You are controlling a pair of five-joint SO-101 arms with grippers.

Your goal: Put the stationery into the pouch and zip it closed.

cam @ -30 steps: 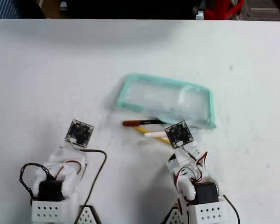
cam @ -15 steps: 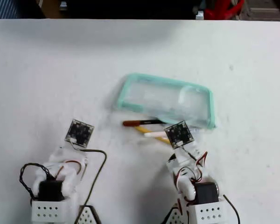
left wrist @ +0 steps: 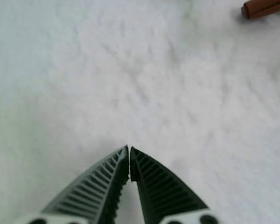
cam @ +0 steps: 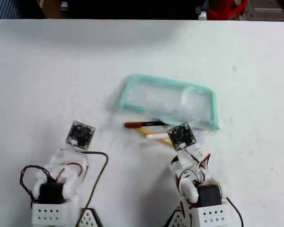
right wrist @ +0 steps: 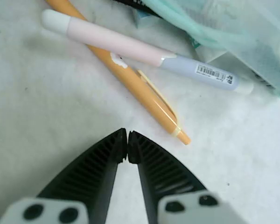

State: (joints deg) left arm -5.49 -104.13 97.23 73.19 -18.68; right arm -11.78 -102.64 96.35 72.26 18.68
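Both end effectors are pinched together on nothing. The left end effector (left wrist: 129, 153) hangs over bare surface and the right end effector (right wrist: 127, 139) sits just short of the pens. The pale pink-and-lavender plastic pen (right wrist: 121, 45) lies across the orange plastic pen (right wrist: 149, 100), so we reckon grabbing one could drag or roll the other. Those two and the brown pen (cam: 135, 125) sit at the 6 o'clock edge of the mint-green translucent pouch (cam: 170, 99), which looks floppy and might slide if nudged. Underneath is a white fuzzy surface (cam: 61, 61), with a dark strip of room at 12 o'clock.
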